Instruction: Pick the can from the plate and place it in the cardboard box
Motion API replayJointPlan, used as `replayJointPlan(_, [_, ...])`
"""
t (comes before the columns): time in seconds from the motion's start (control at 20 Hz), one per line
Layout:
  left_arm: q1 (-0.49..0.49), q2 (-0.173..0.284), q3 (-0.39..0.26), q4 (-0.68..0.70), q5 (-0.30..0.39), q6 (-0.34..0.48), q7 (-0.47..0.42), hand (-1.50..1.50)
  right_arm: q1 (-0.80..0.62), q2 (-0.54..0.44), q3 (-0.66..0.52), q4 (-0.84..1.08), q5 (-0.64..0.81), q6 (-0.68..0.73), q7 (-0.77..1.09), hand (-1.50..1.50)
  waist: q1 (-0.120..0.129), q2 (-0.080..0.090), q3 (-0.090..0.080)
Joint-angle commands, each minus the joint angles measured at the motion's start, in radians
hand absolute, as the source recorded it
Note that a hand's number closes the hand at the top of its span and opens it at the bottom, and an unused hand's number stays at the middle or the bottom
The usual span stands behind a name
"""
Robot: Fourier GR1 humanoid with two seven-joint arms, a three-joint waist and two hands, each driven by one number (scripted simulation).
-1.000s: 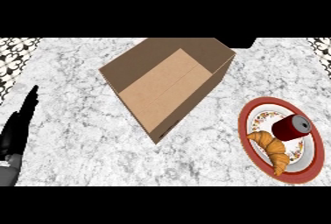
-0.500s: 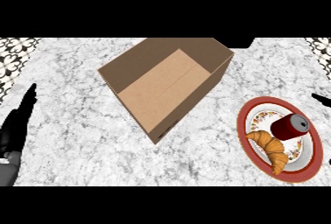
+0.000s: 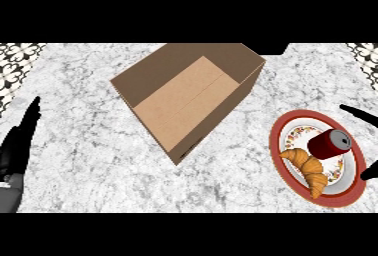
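Red can [image 3: 329, 144] stands upright on the red-rimmed plate [image 3: 284, 125] at right, touching a croissant [image 3: 306, 165]. Open cardboard box [image 3: 188, 95] sits mid-counter, well apart from the plate. Right hand [image 3: 359, 114] at the right edge, fingers spread on both sides of the plate, holding nothing. Left hand [image 3: 16, 147] rests relaxed at the left edge, fingers straight.

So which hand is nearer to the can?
Right. The right hand shows at the right edge beside the can on the plate; the left hand rests at the far left edge.
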Motion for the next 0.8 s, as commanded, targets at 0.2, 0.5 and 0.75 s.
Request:
replayJointPlan(0.2, [0.034, -0.030, 0.041, -0.070, -0.058, -0.028, 0.038, 0.00, 0.067, 0.037, -0.073, -0.179, -0.001, 0.069, 0.078, -1.50, -0.008, -0.003, 0.000])
replayJointPlan(0.5, [0.013, -0.085, 0.058, -0.007, -0.102, -0.024, -0.011, 0.00, 0.095, 0.068, -0.087, -0.169, 0.045, 0.074, -0.032, -1.50, -0.007, -0.001, 0.000])
replayJointPlan(0.75, [0.079, -0.094, 0.080, -0.102, -0.091, -0.063, 0.026, 0.00, 0.169, 0.077, -0.133, -0.353, 0.012, 0.121, 0.055, -1.50, -0.009, -0.004, 0.000])
